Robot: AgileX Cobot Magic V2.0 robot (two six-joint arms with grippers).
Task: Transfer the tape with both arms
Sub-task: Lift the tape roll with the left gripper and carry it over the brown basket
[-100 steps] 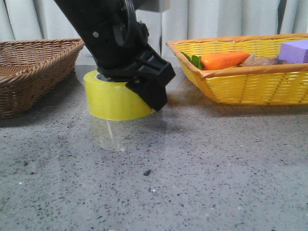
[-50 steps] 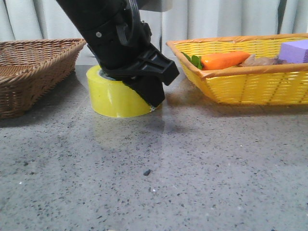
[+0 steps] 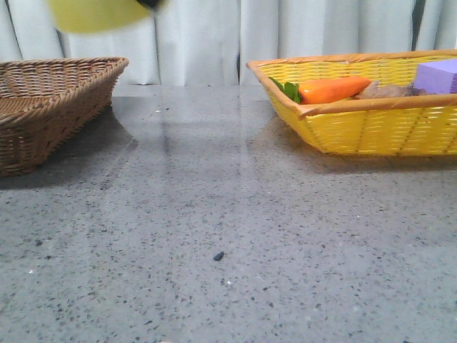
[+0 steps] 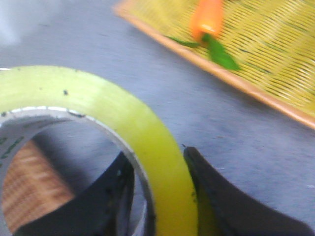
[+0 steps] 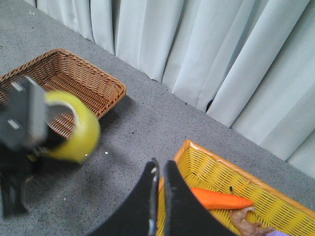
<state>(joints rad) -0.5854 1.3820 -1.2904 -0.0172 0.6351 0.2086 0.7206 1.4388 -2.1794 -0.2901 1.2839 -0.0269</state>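
On your left a shallow brown wicker basket [image 3: 50, 107] sits on the speckled grey stone worktop [image 3: 235, 243]. Well apart on your right stands a yellow woven basket [image 3: 371, 121], where you see an orange carrot with green leaves [image 3: 330, 89], a pale purple block [image 3: 437, 75] and a brownish lump between them. Pleated grey-white curtains [image 3: 285, 32] hang behind both.

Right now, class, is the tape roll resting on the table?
No, the tape roll hangs near the front view's top edge, well above the bare table.
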